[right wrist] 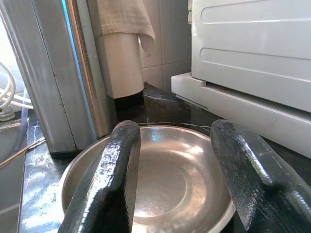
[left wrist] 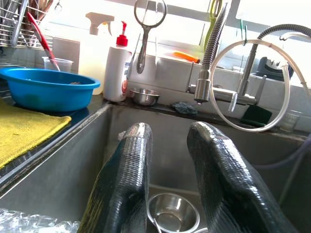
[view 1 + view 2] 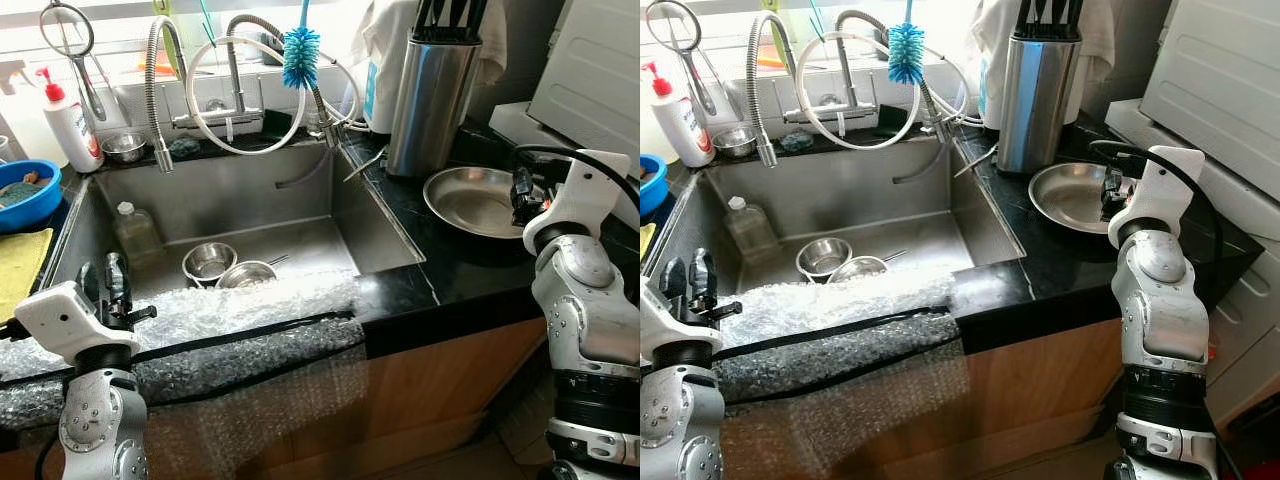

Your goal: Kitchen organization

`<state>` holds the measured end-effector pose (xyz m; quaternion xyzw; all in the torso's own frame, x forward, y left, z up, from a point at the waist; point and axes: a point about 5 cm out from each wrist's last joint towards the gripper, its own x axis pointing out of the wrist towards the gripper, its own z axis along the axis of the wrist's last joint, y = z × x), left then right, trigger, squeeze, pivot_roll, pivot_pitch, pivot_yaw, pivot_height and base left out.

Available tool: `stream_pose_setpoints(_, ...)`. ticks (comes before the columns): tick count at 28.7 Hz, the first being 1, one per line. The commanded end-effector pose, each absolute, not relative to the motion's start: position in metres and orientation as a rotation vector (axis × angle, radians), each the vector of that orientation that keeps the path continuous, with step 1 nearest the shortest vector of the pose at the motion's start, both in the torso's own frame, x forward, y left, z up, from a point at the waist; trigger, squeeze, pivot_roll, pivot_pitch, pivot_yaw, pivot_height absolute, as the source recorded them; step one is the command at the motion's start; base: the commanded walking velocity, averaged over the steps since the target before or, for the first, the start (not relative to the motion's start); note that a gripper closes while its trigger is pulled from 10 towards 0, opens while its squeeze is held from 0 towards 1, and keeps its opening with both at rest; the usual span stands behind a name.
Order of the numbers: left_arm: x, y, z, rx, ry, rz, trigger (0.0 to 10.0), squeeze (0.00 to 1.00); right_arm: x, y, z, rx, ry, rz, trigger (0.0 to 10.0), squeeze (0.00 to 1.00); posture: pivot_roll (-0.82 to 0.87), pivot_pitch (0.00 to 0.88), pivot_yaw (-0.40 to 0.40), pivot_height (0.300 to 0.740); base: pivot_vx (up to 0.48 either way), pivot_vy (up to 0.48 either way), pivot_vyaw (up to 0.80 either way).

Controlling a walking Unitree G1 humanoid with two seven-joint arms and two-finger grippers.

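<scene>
Right pincer (image 1: 172, 179) hovers wide open, the steel plate (image 1: 160, 179) on the worktop (image 3: 470, 270) dead ahead, just beyond its fingertips; left pincer (image 2: 167, 160), narrowly parted, faces the sink (image 3: 240, 200).

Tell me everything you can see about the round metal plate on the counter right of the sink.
The metal plate is round, shallow and shiny, like stainless steel, with a flat centre and a raised rim. It looks empty and lies flat on the black counter, close beside the tall steel knife holder. The right gripper hovers open just above its near edge, fingers on either side, not touching.
</scene>
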<state>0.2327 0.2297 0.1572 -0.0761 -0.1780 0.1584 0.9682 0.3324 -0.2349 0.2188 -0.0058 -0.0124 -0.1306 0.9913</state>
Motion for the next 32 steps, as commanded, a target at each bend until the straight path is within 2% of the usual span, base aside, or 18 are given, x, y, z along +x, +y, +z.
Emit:
stream_pose_setpoints(1, 0.235, 0.227, 0.159, -0.169, -0.360, 0.302, 10.0, 0.00, 0.329, -0.238, 0.221, -0.017, -0.043, -0.280, 10.0, 0.00, 0.00, 0.000, 0.021, 0.740, 0.000, 0.000, 0.00)
stream_pose_setpoints(8, 0.236, 0.225, 0.160, -0.172, -0.357, 0.293, 10.0, 0.00, 0.327, -0.241, 0.222, -0.014, -0.050, -0.306, 10.0, 0.00, 0.01, 0.000, 0.017, 0.740, 0.000, 0.000, 0.00)
stream_pose_setpoints(17, 0.234, 0.220, 0.155, -0.187, -0.339, 0.307, 10.0, 0.00, 0.331, -0.254, 0.236, 0.084, -0.067, -0.358, 10.0, 0.00, 0.00, 0.000, 0.006, 0.740, 0.000, 0.000, 0.00)
stream_pose_setpoints(20, 0.235, 0.217, 0.154, -0.191, -0.332, 0.296, 10.0, 0.00, 0.339, -0.259, 0.235, 0.203, -0.022, -0.370, 10.0, 0.00, -0.01, 0.000, 0.004, 0.740, 0.000, 0.000, 0.00)
stream_pose_setpoints(25, 0.236, 0.214, 0.152, -0.196, -0.322, 0.287, 10.0, 0.00, 0.346, -0.264, 0.230, 0.277, 0.033, -0.383, 10.0, 0.00, -0.01, 0.000, 0.004, 0.740, 0.000, 0.000, 0.00)
stream_pose_setpoints(29, 0.235, 0.213, 0.151, -0.196, -0.317, 0.286, 10.0, 0.00, 0.353, -0.264, 0.223, 0.246, 0.071, -0.342, 10.0, 0.00, 0.01, 0.000, -0.008, 0.740, 0.000, 0.000, 0.00)
stream_pose_setpoints(32, 0.233, 0.213, 0.150, -0.197, -0.314, 0.294, 10.0, 0.00, 0.353, -0.261, 0.214, 0.096, 0.114, -0.275, 10.0, 0.00, 0.01, 0.000, -0.011, 0.740, 0.000, 0.000, 0.00)
